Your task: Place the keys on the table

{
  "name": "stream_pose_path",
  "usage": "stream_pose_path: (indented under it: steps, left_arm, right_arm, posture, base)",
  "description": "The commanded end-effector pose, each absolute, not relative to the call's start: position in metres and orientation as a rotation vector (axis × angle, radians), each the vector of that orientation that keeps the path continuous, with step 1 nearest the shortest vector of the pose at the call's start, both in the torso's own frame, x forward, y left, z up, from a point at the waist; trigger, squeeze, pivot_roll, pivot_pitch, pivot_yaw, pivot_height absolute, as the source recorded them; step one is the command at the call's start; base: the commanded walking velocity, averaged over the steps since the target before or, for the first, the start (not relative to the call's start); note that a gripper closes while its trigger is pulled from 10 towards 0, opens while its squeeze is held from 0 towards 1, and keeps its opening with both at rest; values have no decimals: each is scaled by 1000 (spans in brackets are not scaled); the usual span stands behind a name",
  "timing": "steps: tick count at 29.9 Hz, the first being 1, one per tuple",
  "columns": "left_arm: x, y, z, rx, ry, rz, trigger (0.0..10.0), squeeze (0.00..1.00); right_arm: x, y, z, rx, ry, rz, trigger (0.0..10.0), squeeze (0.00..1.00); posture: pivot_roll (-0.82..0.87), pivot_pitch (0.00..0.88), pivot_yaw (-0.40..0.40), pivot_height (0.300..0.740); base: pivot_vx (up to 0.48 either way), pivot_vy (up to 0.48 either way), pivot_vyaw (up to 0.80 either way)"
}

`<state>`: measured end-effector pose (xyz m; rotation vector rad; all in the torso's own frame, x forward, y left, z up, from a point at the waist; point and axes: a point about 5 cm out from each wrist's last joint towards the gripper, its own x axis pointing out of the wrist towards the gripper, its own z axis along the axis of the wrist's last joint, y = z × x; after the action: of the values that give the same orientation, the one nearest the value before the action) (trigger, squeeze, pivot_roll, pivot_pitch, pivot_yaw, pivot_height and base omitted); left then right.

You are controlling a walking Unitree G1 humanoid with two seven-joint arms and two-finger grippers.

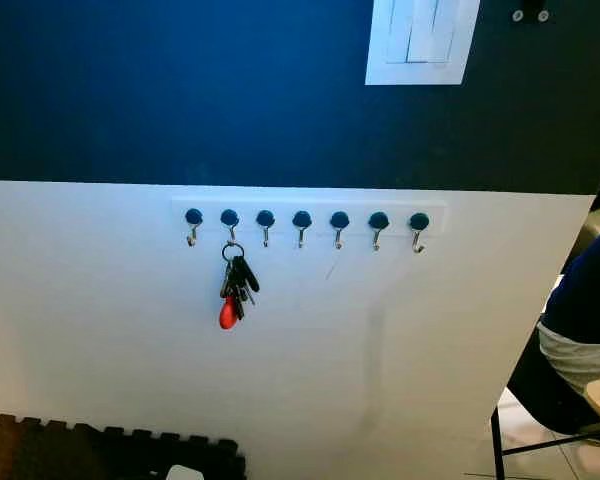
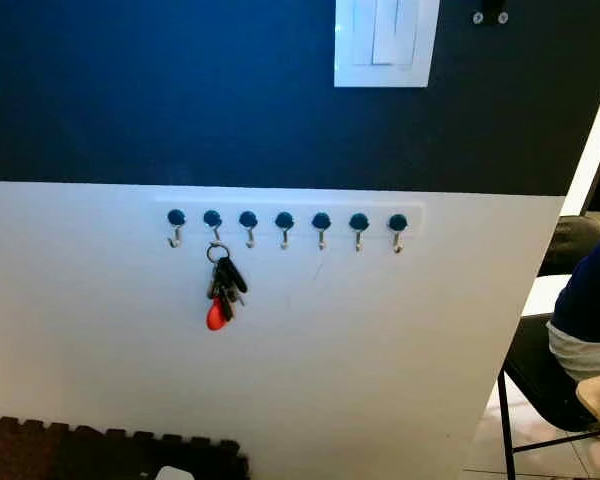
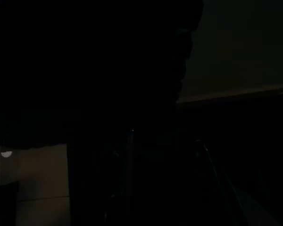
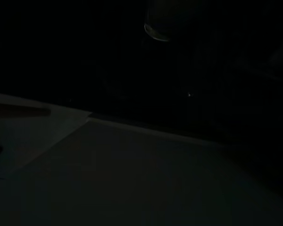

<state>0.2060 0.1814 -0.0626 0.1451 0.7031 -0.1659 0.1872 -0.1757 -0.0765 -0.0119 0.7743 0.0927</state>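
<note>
Nothing of the task looks done yet, by my reading. The keys (image 1: 235, 288), a dark bunch with a red fob, hang from the second hook from the left on a white rack (image 1: 309, 217) of seven blue-knobbed hooks, fixed to a wall that is white below and dark blue above. Taking them off the hook, carrying them, and setting them on the desk all remain. At the right edge a person (image 1: 583, 325) in a dark top sits on a black chair (image 2: 527, 385). A white switch plate (image 1: 420, 40) sits high on the wall. Both wrist views are too dark, so I cannot tell the state of either claw. No writing or brand is readable.
</note>
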Motion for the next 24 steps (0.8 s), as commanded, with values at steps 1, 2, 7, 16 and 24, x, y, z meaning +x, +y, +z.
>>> stream_pose_path:
  steps: [1,2,7,16,24]
  left_arm:
    - [204,184,-64,142,719,-161,10000,0]
    - [204,184,-64,142,719,-161,10000,0]
    - [203,184,-64,141,720,-163,10000,0]
    - [203,184,-64,144,721,-166,10000,0]
    - [204,184,-63,157,703,-177,10000,0]
  right_arm:
    - [185,-174,-78,-4,779,96,10000,0]
    - [185,-174,-78,-4,778,96,10000,0]
    - [185,-174,-78,-4,778,96,10000,0]
    - [185,-173,-78,-3,779,98,10000,0]
    - [185,-173,-78,-3,778,99,10000,0]
  posture:
    - [76,21,17,740]
    - [76,21,17,740]
    - [78,21,16,740]
    - [79,17,16,740]
    - [80,15,17,740]
  base:
    - [0,244,0]
    - [0,251,0]
    - [0,310,0]
    - [0,334,0]
    - [0,204,0]
